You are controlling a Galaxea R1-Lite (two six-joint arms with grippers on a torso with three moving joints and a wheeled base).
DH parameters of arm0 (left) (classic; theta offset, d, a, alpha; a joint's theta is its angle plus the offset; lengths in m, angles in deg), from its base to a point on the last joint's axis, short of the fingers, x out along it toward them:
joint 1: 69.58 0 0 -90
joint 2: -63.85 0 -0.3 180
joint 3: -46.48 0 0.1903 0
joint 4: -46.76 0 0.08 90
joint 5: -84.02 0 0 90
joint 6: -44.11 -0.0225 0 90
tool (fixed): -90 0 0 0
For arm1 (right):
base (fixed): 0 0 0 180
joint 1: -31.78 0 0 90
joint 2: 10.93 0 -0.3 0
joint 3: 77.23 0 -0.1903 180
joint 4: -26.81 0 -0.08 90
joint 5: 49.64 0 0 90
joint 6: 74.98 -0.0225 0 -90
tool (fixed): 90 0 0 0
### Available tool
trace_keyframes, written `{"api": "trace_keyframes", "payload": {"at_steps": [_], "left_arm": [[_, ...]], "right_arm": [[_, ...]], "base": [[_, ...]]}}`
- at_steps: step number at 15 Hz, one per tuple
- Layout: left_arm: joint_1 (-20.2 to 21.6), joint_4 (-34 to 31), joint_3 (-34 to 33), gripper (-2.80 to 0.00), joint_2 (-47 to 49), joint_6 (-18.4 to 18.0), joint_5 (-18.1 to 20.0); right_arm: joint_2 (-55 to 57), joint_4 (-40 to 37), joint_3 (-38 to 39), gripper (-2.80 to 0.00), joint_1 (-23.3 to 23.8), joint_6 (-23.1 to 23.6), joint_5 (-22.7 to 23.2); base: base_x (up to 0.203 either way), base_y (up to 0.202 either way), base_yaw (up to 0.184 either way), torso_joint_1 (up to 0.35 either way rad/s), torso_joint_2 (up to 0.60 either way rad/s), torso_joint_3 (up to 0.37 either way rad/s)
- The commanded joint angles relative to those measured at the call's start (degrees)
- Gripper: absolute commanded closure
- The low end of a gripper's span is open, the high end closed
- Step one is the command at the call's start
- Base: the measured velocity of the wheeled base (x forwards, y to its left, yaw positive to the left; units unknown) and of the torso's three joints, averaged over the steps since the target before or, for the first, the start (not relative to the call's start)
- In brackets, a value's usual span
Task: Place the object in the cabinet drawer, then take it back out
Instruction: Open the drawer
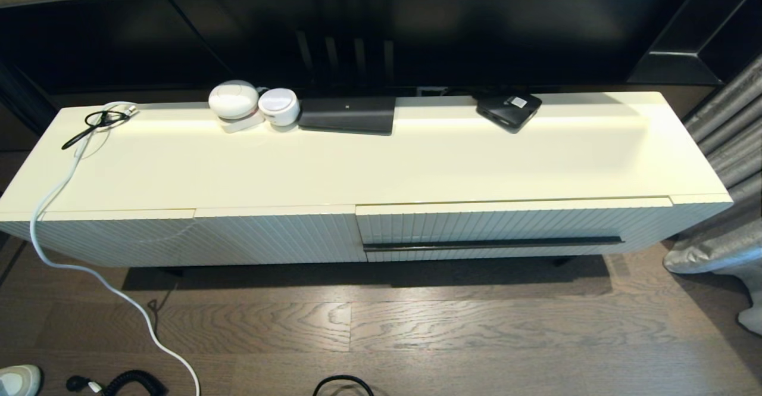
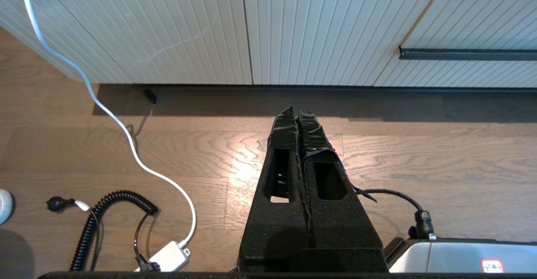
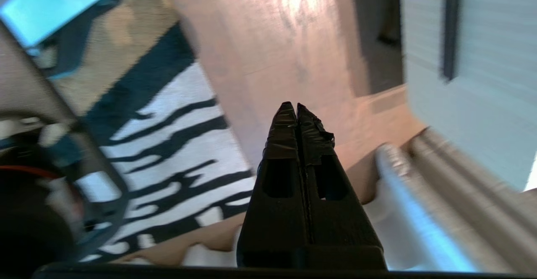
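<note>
The cabinet drawer (image 1: 512,224) is pushed fully in, its ribbed cream front flush with the cabinet and its long black handle bar (image 1: 493,243) running across it. No umbrella shows in any view. Neither arm appears in the head view. My left gripper (image 2: 297,111) hangs shut and empty over the wood floor, short of the cabinet, with the drawer's handle bar (image 2: 465,54) off to one side of it. My right gripper (image 3: 292,107) is shut and empty above the floor, with the drawer front (image 3: 495,61) beside it.
On the cabinet top stand two round white devices (image 1: 233,99), a flat black box (image 1: 348,114) and a black box with a white label (image 1: 509,109). A white cable (image 1: 77,164) trails to the floor. A grey curtain (image 1: 726,146) hangs at the right. A striped rug (image 3: 168,153) lies nearby.
</note>
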Motion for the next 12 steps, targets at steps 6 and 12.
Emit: {"api": "trace_keyframes", "payload": {"at_steps": [6, 12], "left_arm": [[0.0, 0.0, -0.1, 0.0, -0.1, 0.0, 0.0], [0.0, 0.0, -0.1, 0.0, -0.1, 0.0, 0.0]], "right_arm": [[25.3, 16.8, -8.8, 0.0, -1.7, 5.2, 0.0], [46.5, 49.5, -8.2, 0.0, -1.9, 5.2, -0.2]], "base": [[0.0, 0.0, 0.0, 0.0, 0.0, 0.0], [0.0, 0.0, 0.0, 0.0, 0.0, 0.0]]}}
